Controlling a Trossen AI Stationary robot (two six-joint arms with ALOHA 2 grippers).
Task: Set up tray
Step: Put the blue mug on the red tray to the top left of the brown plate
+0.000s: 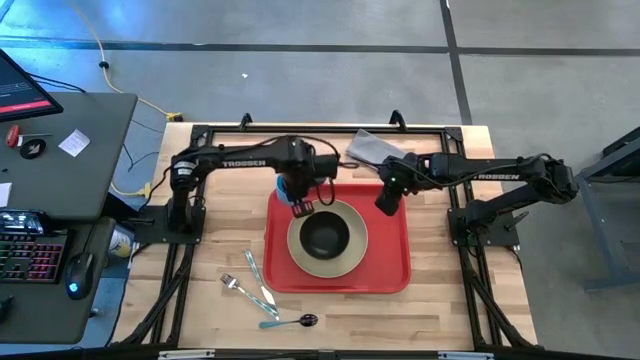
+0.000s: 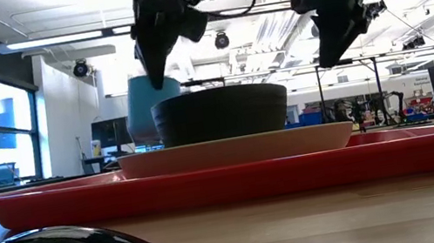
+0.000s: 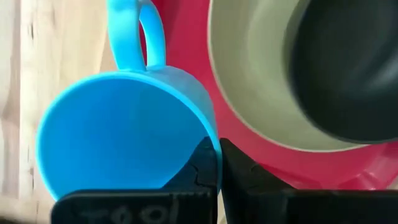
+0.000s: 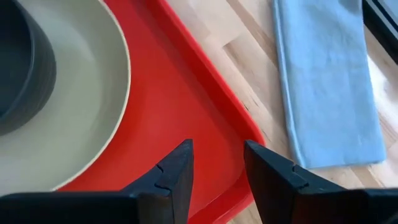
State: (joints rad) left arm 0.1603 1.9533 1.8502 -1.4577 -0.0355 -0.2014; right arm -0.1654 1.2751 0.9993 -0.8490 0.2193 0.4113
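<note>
On the bare tabletop [image 1: 440,300] near the tray's front-left corner lie the pieces not yet set: a fork [image 1: 235,285], a pale knife [image 1: 257,280] and a spoon [image 1: 290,321], all well apart from both arms.

The tray [image 1: 385,262] sits at the middle of the tabletop, its long axis running left to right. It carries a beige plate [image 1: 300,258] with a dark bowl [image 1: 324,236] nested on it.

The left gripper [image 1: 301,207] reaches in from the tray's left and hangs over the tray's rear-left corner. Its fingers are pinched together on the rim of a blue cup [image 3: 118,143], one inside the wall and one outside. The cup is just beside the plate, at the tray's edge, handle pointing away from the wrist. I judge this arm is the one at work and that setting the cup down by the plate is the step in hand; the low view does not show whether its base touches the tray.

The right gripper [image 4: 217,163] hovers over the tray's rear-right corner, fingers apart and holding nothing. A folded blue cloth [image 4: 329,81] lies beyond that corner.
</note>
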